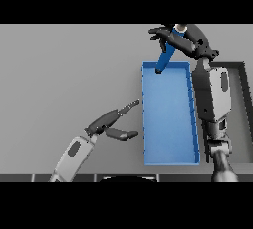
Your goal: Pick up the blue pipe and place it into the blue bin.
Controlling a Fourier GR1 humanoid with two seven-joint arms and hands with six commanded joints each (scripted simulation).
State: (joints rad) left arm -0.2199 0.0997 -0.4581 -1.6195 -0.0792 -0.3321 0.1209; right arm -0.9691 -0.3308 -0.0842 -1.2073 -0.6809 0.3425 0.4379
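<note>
On the left, the left hand hangs low over the grey counter, its fingers straight and spread from the thumb, holding nothing; it sits just beside the left wall of the blue bin without clearly touching it, and it appears to have no part in the work at hand.

In the middle stands the blue bin, long and open-topped, running from near the counter's lower edge up toward the far side; its floor shows bare except at the far end.

At that far end is the blue pipe, tilted, its lower tip dipping over the far-left corner of the bin and its upper end, capped in a paler colour, rising up and to the right; whether the tip already rests on the bin's floor I cannot tell.

On the right, the right hand is curled round the upper part of the pipe, fingers clamped on it, its arm reaching up along the bin's right wall; to the right of that a dark-framed tray lies on the counter.

By my judgement the pick-up is done and the carry nearly so; what is left is to lower the pipe fully inside the walls, let go, and draw the hand clear.
</note>
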